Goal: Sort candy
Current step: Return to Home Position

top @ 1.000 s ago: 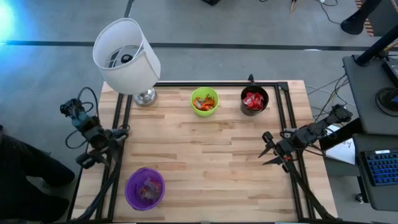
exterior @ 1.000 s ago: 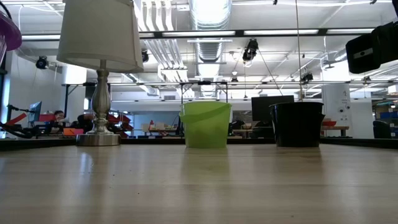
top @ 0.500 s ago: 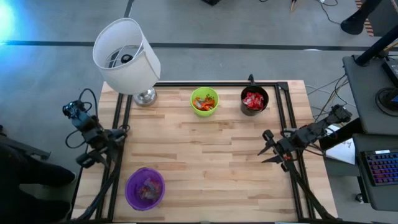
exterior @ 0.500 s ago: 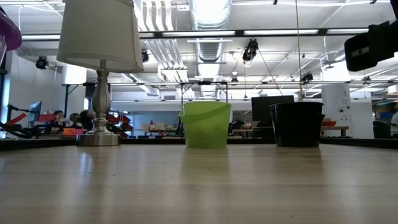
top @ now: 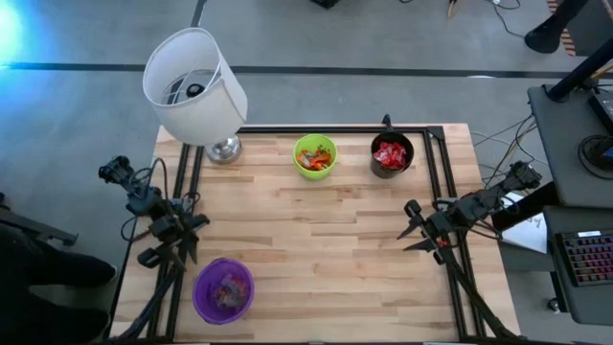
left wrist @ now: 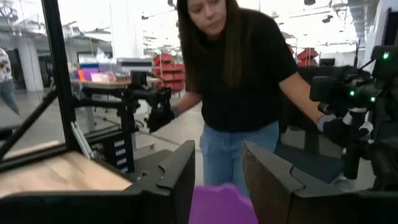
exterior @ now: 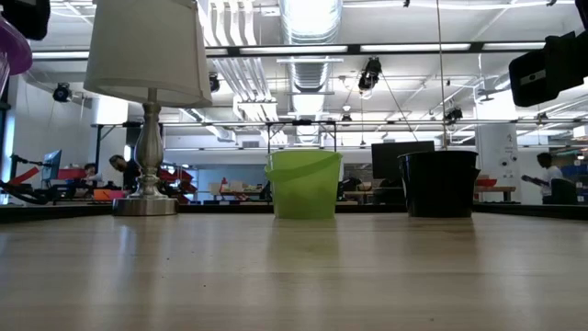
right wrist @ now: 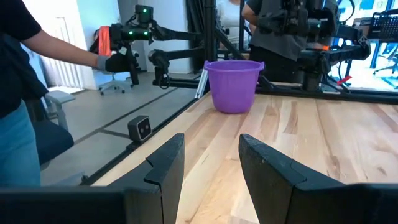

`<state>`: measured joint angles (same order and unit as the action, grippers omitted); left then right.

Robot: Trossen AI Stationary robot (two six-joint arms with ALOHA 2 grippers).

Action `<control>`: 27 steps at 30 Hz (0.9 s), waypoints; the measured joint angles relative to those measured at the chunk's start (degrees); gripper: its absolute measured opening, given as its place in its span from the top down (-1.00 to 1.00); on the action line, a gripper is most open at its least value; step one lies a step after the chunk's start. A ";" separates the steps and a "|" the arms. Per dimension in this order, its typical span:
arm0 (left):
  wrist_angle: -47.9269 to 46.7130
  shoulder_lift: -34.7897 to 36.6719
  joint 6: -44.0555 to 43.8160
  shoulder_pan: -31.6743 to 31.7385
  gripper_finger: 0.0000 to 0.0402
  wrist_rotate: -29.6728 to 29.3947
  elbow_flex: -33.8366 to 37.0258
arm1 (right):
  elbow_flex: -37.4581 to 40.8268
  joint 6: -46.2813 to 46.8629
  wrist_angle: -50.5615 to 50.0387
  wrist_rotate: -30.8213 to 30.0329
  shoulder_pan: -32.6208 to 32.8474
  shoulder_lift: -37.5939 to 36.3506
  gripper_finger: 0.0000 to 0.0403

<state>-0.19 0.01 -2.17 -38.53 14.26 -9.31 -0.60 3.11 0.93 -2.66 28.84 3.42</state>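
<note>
The candy lies in three cups. Orange and green pieces fill the green cup (top: 315,156), red ones the black cup (top: 391,155), both at the far edge. Pinkish ones sit in the purple cup (top: 223,289) at the near left. My left gripper (top: 182,244) hangs open by the table's left edge, just left of and above the purple cup. In the left wrist view the cup's rim (left wrist: 221,202) shows low between the fingers of that gripper (left wrist: 217,155). My right gripper (top: 410,228) stands open and level at the table's right side, and nothing is between its fingers (right wrist: 211,146).
A lamp with a white shade (top: 194,84) stands on the far left corner. A black frame (top: 436,163) runs along the table's edges. A person (left wrist: 242,74) stands past the table's left side. The bare wood middle (top: 316,240) lies between the arms.
My left gripper has sunk and tipped downward, swinging toward the purple cup at the near left. My right gripper has kept still.
</note>
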 joint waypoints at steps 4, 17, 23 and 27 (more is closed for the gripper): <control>0.07 0.00 -0.04 0.01 0.43 -0.02 1.42 | 0.00 -1.27 0.00 0.00 0.01 0.00 0.28; 0.07 0.00 -3.28 0.01 0.43 -0.23 4.52 | 0.02 -3.72 0.02 -0.37 0.00 0.01 0.28; 0.49 0.00 -2.58 -0.01 0.43 -3.97 6.53 | 0.02 -3.14 0.02 -0.37 0.00 0.02 0.28; 0.99 -0.03 -2.79 0.01 0.43 -15.91 8.52 | 0.02 -3.14 0.03 -0.37 0.00 0.00 0.28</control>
<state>0.81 -0.02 -4.96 -38.52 -1.65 -0.79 -0.58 -0.03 0.96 -3.03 28.84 3.42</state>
